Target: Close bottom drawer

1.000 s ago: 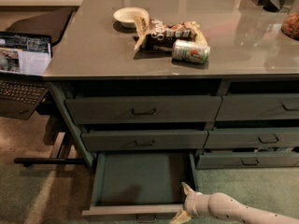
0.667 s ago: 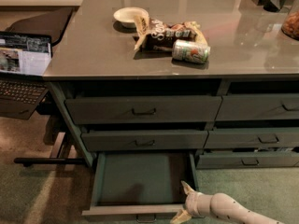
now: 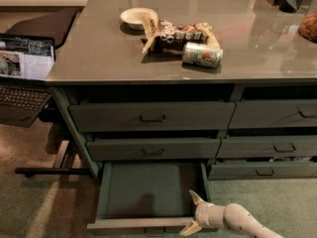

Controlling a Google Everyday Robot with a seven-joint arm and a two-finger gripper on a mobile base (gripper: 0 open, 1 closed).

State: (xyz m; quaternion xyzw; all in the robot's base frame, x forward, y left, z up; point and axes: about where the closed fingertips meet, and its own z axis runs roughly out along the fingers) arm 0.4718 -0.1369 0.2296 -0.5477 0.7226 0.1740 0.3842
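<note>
Moved: since one second ago, almost nothing. The gripper (image 3: 187,213) keeps its place at the drawer's front right corner. Only the arm (image 3: 237,221) behind it has turned, and it now leaves the picture at the lower edge instead of the right edge.
Jaws: apart, I see both tan fingers (image 3: 194,198) spread wide.
Between the jaws: the right end of the front panel of the bottom drawer (image 3: 148,190). One finger is over the green floor inside, the other is outside in front of the panel. I cannot tell if they touch the panel.
Bottom drawer: pulled far out, to the left of the jaws, with its floor bare.
Pull handle (image 3: 155,230): on the panel, left of the outer finger and apart from it.
Middle drawer (image 3: 153,149): above the jaws, shut.
Top drawer (image 3: 151,116): higher again, also shut.
Countertop (image 3: 99,58): far above the jaws. It carries a can (image 3: 202,54) lying on its side, snack bags (image 3: 173,33) just beside the can, and a bowl (image 3: 137,17) behind them.
Laptop (image 3: 25,68): well away, up and left of the jaws.
Carpet (image 3: 277,197): under the arm, right of the jaws.
</note>
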